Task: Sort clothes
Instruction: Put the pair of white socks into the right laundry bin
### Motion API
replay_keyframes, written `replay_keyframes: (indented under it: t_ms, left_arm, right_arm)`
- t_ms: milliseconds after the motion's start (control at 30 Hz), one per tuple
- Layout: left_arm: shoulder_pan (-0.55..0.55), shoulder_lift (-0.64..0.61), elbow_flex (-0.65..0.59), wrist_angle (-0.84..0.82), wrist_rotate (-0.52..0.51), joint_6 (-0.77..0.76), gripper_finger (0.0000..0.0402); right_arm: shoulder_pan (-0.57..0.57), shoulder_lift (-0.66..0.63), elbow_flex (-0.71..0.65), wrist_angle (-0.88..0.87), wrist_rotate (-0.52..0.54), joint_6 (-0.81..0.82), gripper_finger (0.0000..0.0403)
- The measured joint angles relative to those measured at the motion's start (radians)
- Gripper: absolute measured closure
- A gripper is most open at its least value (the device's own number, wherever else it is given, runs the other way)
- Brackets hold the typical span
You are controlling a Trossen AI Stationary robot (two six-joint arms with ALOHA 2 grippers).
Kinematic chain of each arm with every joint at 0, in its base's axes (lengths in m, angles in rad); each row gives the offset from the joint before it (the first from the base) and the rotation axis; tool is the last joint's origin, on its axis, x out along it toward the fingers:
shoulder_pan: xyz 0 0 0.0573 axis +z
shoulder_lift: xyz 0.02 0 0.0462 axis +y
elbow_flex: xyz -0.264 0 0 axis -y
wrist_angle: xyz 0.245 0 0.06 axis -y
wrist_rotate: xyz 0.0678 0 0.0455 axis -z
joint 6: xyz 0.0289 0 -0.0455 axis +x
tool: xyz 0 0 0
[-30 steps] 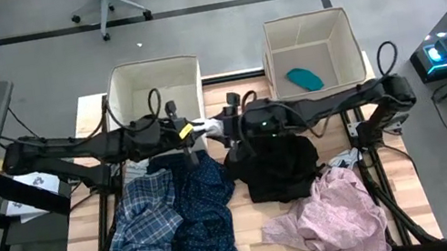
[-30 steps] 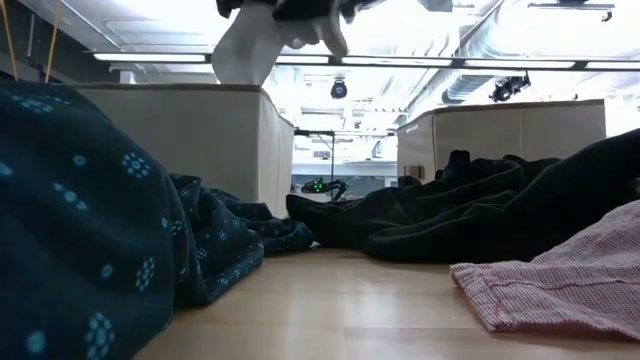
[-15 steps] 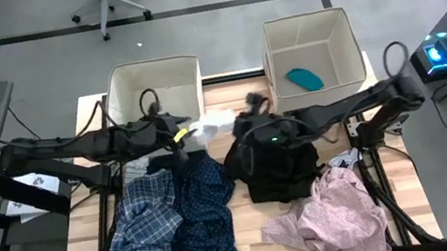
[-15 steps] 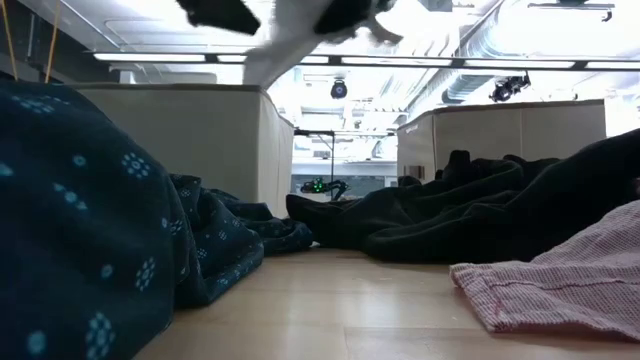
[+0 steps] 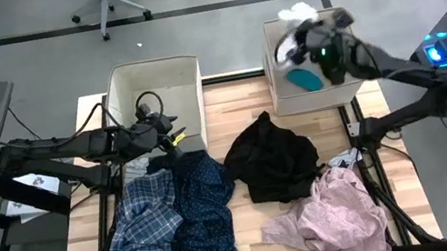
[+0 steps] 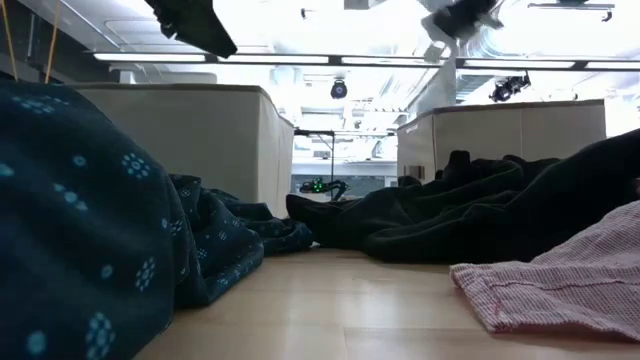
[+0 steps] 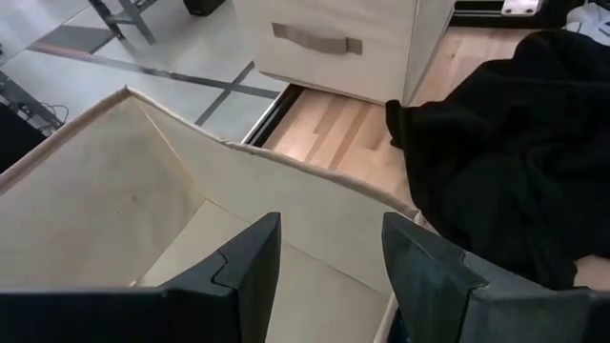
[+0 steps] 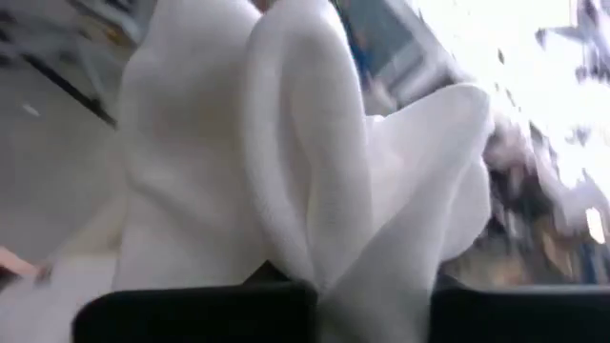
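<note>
A white sock (image 5: 297, 13) hangs in the air over the right beige box (image 5: 270, 34), with my right gripper (image 5: 295, 32) shut on it. It fills the right wrist view (image 8: 286, 143). A teal sock (image 5: 306, 79) lies on that box's floor. My left gripper (image 7: 329, 238) stands open over the near right corner of the left beige box (image 5: 119, 79); nothing is between its fingers. On the table lie a plaid shirt (image 5: 145, 227), a navy patterned shirt (image 5: 206, 212), a black garment (image 5: 275, 158) and a pink garment (image 5: 332, 217). My right gripper holds the white sock bunched in several folds (image 8: 286, 257), which bulge out past the fingers. The place where the fingers meet the cloth is hidden by the sock itself. The sock is lifted clear, above the right box.
Both beige boxes stand at the table's far edge with bare wood (image 5: 238, 104) between them. The heaps of clothes cover the table's near half. A small pale piece (image 5: 340, 160) lies by the right edge. In the low view the navy shirt (image 6: 80, 220) rises close on the left.
My two grippers met over the table's middle with the white sock between them. My left gripper has let go and drawn back toward the left box. My right gripper has swung up and toward the far right with the sock and now stands over the right box.
</note>
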Motion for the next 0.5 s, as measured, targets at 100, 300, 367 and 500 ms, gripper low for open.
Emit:
replay_keyframes:
  t_ms: [100, 300, 367, 500]
  left_arm:
    - [-0.004, 0.0, 0.0, -0.006, 0.0, 0.0, 0.0228]
    - [-0.018, 0.0, 0.0, -0.026, 0.001, 0.0, 0.0228]
    - [-0.026, 0.0, 0.0, -0.039, 0.0, -0.013, 0.0228]
    - [-0.045, 0.0, 0.0, -0.078, 0.001, -0.059, 0.0228]
  right_arm:
    - [-0.149, 0.0, 0.0, -0.185, -0.143, 0.195, 0.0369]
    - [-0.327, 0.088, 0.0, -0.434, -0.479, 0.395, 0.0343]
    - [-0.351, 0.118, 0.0, -0.483, -0.612, 0.392, 0.0327]
    - [-0.377, 0.149, -0.001, -0.489, -0.773, 0.365, 0.0303]
